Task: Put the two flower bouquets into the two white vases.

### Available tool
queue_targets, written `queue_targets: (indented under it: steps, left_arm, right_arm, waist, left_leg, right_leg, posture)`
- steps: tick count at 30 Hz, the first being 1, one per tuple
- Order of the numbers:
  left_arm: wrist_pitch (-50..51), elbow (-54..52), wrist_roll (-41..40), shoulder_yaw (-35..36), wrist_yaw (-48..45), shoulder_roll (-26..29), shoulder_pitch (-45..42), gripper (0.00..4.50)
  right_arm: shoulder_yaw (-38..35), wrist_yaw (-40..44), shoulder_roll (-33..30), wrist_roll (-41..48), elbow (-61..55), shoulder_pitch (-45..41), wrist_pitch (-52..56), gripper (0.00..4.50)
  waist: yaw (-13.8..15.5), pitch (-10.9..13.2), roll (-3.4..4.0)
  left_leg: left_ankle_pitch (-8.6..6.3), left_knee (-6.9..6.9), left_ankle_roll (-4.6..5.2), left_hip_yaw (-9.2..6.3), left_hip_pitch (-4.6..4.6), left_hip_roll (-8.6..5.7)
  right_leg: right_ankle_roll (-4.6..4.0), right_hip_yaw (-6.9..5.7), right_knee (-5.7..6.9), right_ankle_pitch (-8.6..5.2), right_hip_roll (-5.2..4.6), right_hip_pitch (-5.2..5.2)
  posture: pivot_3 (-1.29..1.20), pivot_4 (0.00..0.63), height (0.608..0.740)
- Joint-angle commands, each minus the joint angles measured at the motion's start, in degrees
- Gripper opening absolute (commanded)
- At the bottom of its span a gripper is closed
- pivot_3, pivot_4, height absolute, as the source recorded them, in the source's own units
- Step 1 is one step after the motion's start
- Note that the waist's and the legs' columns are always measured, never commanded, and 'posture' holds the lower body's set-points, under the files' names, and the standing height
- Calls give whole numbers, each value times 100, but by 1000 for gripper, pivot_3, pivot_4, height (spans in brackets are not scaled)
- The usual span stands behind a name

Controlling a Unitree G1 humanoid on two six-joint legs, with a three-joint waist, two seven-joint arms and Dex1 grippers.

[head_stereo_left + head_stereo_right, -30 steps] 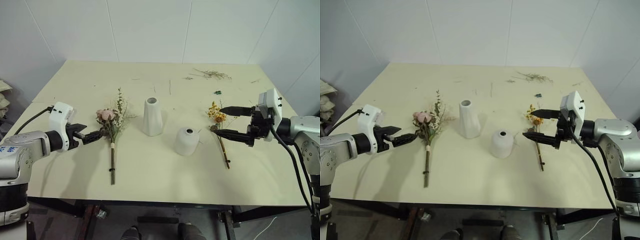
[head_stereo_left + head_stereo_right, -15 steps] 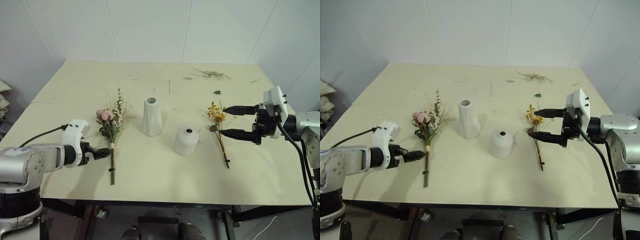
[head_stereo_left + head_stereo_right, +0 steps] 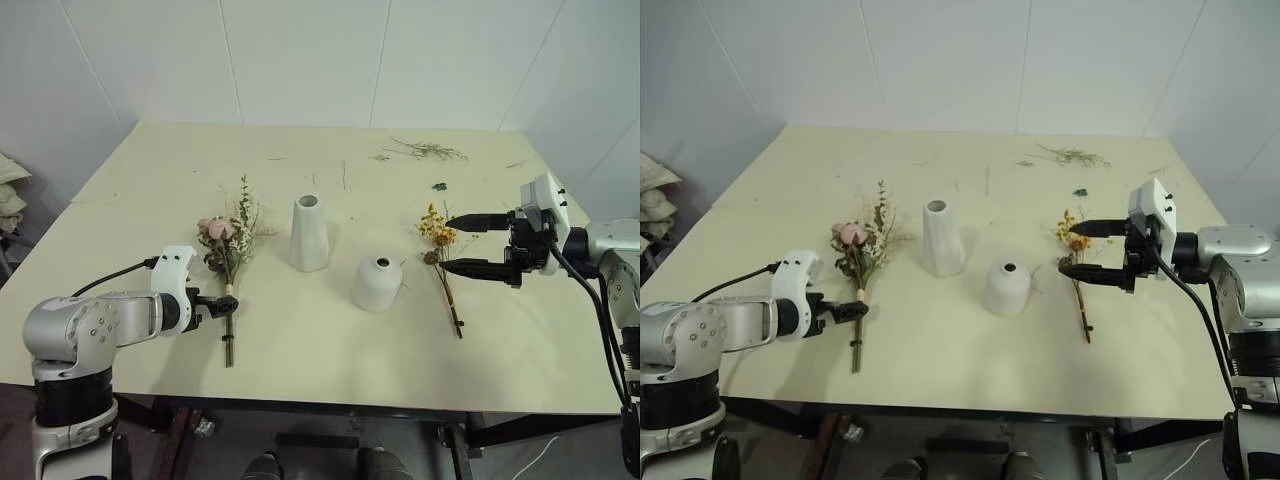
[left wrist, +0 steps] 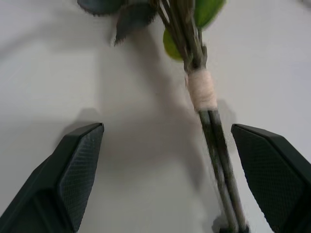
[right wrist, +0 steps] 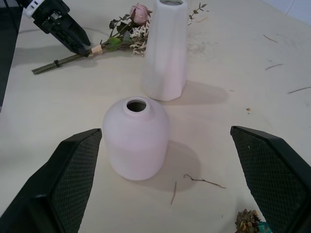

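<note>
My left gripper (image 3: 222, 305) sits low over the table (image 3: 300, 350), fingers spread wide, nothing pinched. The pink bouquet (image 3: 228, 262) lies flat with its stems running between those fingers; in the left wrist view the pale tie (image 4: 201, 90) on the stems is just ahead of the fingertips (image 4: 80, 155), closer to one finger than the other. I can't tell if a finger touches the stems.

My right gripper (image 3: 458, 244) hangs above the table, fingers spread, empty. The yellow sprig (image 3: 441, 262) lies just beside and under its fingertips, blooms near the upper finger, stem trailing back toward me. I see no contact.

The round vase (image 5: 137, 137) stands upright ahead of the right gripper, the tall vase (image 5: 166, 48) just beyond it. Both vases are between my two hands, empty. Loose twigs (image 3: 425, 150) lie far out past the right hand.
</note>
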Motion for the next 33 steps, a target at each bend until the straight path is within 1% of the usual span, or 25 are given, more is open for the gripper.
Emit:
queue_targets:
  steps: [1,3,6,15,18,19,22,28,31,32,33]
  left_arm:
    - [1,138,-213,8,233,-111,-173,4500]
    - [1,213,-288,-32,302,-225,-282,4500]
    - [1,329,-336,-40,426,-314,-387,3937]
    - [1,474,-521,-10,665,-292,-473,1138]
    - [-107,516,-198,174,675,-295,-689,273]
    - [-185,514,-72,218,648,-283,-754,115]
    - [-375,520,190,329,542,-254,-897,116]
    - [-1362,453,391,391,-95,30,-1103,116]
    - [-2972,976,834,486,-316,55,-1459,116]
    - [-3625,1337,1028,443,-465,117,-1687,116]
    - [-4043,1602,1159,395,-584,162,-1836,116]
  right_arm:
    - [-89,80,-28,34,-84,-127,-47,4482]
    - [-93,76,-36,35,-106,-127,-31,4482]
    - [-103,63,-45,30,-126,-114,-21,4500]
    - [-138,12,-54,38,-177,-98,0,4500]
    - [-181,-23,-64,41,-173,-75,-13,4500]
    - [-197,-37,-69,47,-184,-62,-10,4500]
    - [-252,-54,-97,76,-249,20,1,4500]
    - [-502,-201,-90,262,-466,203,155,4500]
    - [-742,-343,-33,486,-652,294,275,4500]
    - [-854,-422,-3,607,-757,353,358,4500]
    - [-925,-480,15,690,-835,399,422,4500]
  waist:
    - [-1,0,0]
    - [-1,0,0]
    - [0,0,0]
    - [-4,0,0]
    - [-2,0,0]
    - [-2,0,0]
    - [-6,0,0]
    - [1,0,0]
    - [5,0,-1]
    - [7,0,-1]
    - [10,1,-1]
  left_leg:
    - [-1,2,-1,0,0,0]
    - [-1,5,-1,0,1,0]
    - [-1,11,-1,0,0,0]
    - [-3,12,-3,1,-2,0]
    - [-3,13,-3,0,-2,-1]
    - [-3,14,-3,0,-2,-1]
    - [-3,16,-4,1,-5,-1]
    - [-6,12,-8,1,-7,-1]
    - [-8,13,-8,1,-8,-1]
    - [-7,13,-8,1,-8,-1]
    - [-7,13,-9,1,-8,0]
  right_leg:
    - [0,0,0,0,0,2]
    - [1,0,1,1,0,3]
    - [2,0,1,1,0,4]
    - [3,1,0,2,0,3]
    - [3,1,0,2,1,3]
    - [3,1,1,2,1,3]
    - [4,1,-2,3,1,3]
    - [4,1,-2,2,1,0]
    - [5,1,-6,3,0,2]
    - [5,0,-6,3,2,2]
    - [5,0,-6,3,2,2]
  posture:
    - [0,150,740]
    - [0,150,740]
    - [0,150,740]
    - [0,150,740]
    - [0,150,740]
    - [0,150,740]
    - [0,150,740]
    - [0,150,740]
    - [0,150,740]
    - [0,150,740]
    - [0,150,740]
